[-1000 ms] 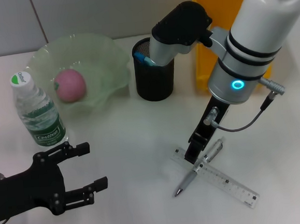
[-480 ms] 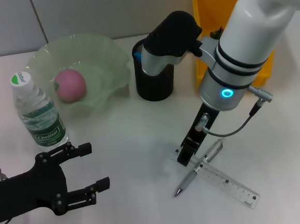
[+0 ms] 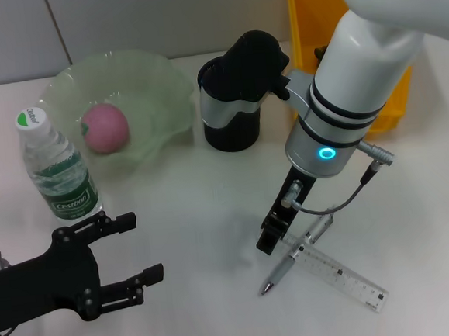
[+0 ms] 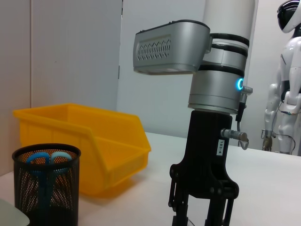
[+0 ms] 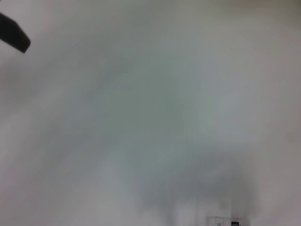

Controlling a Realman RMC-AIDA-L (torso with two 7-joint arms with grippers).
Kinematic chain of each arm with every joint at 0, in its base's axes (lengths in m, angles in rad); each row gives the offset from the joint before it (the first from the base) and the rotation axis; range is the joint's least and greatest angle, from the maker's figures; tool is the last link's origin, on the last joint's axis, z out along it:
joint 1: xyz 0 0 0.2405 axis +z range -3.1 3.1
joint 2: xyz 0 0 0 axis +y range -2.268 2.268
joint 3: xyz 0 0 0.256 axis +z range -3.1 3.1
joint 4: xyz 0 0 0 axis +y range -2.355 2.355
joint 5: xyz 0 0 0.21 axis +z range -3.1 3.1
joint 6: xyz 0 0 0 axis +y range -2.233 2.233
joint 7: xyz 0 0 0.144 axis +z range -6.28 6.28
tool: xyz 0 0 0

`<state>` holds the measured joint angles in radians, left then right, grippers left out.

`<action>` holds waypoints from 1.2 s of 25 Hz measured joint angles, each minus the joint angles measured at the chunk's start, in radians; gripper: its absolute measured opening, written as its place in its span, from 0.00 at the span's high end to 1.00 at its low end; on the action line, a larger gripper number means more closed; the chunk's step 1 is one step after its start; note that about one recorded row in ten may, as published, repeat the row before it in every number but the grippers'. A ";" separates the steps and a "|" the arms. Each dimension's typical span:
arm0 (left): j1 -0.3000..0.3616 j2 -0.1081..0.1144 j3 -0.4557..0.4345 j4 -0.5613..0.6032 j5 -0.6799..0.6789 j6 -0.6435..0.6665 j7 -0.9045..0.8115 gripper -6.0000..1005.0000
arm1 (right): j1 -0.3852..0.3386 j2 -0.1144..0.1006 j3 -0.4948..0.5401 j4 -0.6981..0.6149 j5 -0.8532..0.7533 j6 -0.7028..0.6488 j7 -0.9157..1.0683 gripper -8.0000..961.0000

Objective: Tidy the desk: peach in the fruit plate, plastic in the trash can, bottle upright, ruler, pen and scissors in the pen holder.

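- Pen [image 3: 297,253], head view: lies on the desk [image 3: 205,216] across the ruler [image 3: 334,270], well apart from the pen holder [image 3: 231,125]. The right gripper [image 3: 270,236] stands just beside the ruler's near end; its jaws are partly open. The left gripper [image 3: 130,253] rests idle at the near left, fingers spread, holding nothing. Peach [image 3: 105,127] sits in the fruit plate [image 3: 155,80]; bottle [image 3: 55,166] is upright.
- Risk: because pen and ruler overlap, a low pinch could catch both or roll the pen away.
- Left wrist view: scissors [image 4: 46,162] stand in the holder; the yellow bin [image 4: 89,141] is beside it.
- Right wrist view: blurred desk surface, a fingertip and the ruler's end at the bottom edge.
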<state>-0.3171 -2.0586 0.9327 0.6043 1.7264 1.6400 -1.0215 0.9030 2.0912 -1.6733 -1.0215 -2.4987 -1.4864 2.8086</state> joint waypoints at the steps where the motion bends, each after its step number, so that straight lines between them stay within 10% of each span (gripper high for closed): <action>1: 0.000 0.000 0.000 0.000 0.000 0.000 0.000 0.16 | 0.000 0.000 0.000 0.000 0.000 0.003 0.001 0.40; 30: 0.000 0.000 0.000 0.002 0.001 -0.005 0.000 0.16 | 0.000 0.000 -0.078 0.011 -0.008 0.058 0.029 0.40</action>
<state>-0.3175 -2.0586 0.9327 0.6058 1.7274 1.6351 -1.0216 0.9033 2.0908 -1.7514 -1.0104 -2.5066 -1.4286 2.8376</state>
